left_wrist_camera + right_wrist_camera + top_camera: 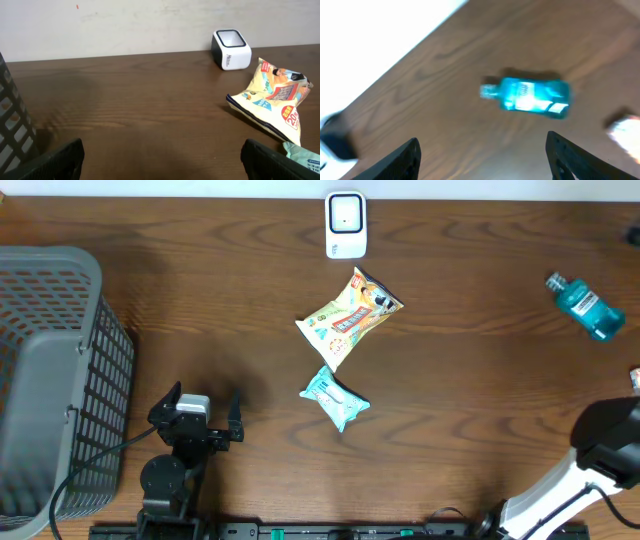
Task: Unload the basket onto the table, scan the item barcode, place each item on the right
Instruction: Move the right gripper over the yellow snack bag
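The white barcode scanner [345, 225] stands at the table's far edge, also in the left wrist view as the scanner [231, 49]. A yellow snack bag [348, 318] [272, 97] lies mid-table, with a teal packet [335, 398] [302, 152] just in front of it. A blue bottle [585, 305] lies on its side at the far right; the right wrist view shows this bottle [535, 97] blurred. My left gripper [202, 400] [162, 160] is open over bare wood, left of the packets. My right gripper [482, 155] is open and empty, short of the bottle.
A grey mesh basket [50, 370] [12, 125] fills the left side of the table. My right arm [610, 445] reaches in from the bottom right corner. A small white object [625, 132] lies blurred to the right of the bottle.
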Robot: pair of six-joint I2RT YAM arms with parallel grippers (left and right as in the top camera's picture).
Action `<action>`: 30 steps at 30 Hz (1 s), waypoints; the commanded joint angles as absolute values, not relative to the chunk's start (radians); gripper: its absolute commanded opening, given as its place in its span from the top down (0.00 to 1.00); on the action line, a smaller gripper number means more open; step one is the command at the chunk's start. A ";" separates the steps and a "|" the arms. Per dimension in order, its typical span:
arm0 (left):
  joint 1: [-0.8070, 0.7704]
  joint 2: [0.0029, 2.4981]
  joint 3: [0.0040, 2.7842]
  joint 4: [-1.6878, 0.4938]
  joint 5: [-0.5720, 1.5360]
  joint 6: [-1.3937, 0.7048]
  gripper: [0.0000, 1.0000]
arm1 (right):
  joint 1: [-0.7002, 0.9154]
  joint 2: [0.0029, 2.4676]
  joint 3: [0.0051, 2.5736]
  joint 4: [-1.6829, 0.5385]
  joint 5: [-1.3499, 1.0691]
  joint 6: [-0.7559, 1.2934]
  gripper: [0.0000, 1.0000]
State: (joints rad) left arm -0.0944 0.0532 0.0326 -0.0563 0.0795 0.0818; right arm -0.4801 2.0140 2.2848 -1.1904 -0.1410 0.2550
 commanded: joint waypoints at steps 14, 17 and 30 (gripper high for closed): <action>-0.092 0.050 0.017 -0.089 0.093 0.080 0.00 | 0.188 2.140 2.295 -1.320 -0.171 0.357 0.01; -0.092 0.050 0.017 -0.089 0.093 0.080 0.00 | 0.262 2.204 2.295 -1.326 -0.171 0.431 0.01; -0.092 0.050 0.017 -0.089 0.093 0.080 0.00 | 0.417 2.376 2.295 -1.183 -0.175 0.666 0.01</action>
State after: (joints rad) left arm -0.0944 0.0532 0.0326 -0.0559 0.0795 0.0818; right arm 0.4091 2.3806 2.2879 -1.1938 -0.1753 0.5579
